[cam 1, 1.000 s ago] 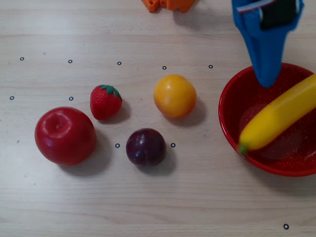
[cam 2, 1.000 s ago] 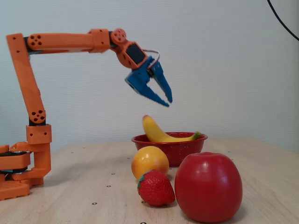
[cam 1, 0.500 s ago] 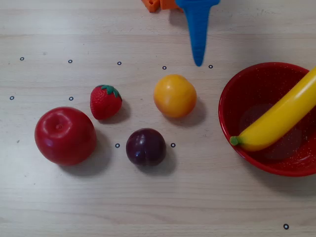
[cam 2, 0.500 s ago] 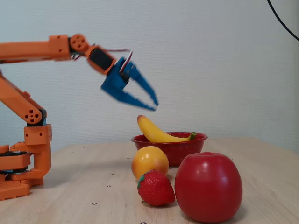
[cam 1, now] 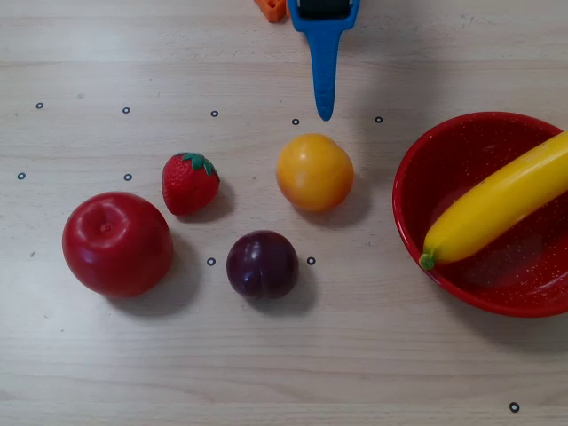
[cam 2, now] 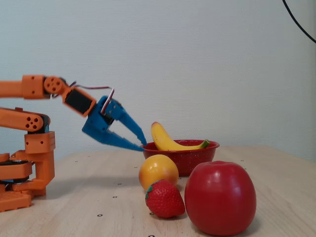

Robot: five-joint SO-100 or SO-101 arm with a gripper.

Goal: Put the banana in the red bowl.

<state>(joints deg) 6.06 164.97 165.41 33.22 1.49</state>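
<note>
**Banana in bowl, gripper empty**

Currently the banana [cam 1: 493,214] lies inside the red bowl [cam 1: 417,169], at the right edge of the overhead view. It rests diagonally: its green stem tip sits low against the near-left rim, and its other end runs up and off the frame to the right. In the fixed view the banana [cam 2: 170,142] leans on the bowl [cam 2: 180,157], one end rising above the left rim and the green tip showing over the right rim.

My gripper [cam 2: 141,143] hangs in the air above the table [cam 1: 373,355], left of the bowl in the fixed view, with its tips near the rim. The jaws stand moderately parted and hold nothing. From overhead my gripper [cam 1: 325,111] shows as a blue point entering from the top edge, its tip just above the orange fruit [cam 1: 314,171] and apart from it.

Four other fruits stand on the table, left of the bowl in the overhead view: the orange fruit, a strawberry [cam 1: 189,183], an apple [cam 1: 117,243] and a plum [cam 1: 262,264]. None touches another.
</note>
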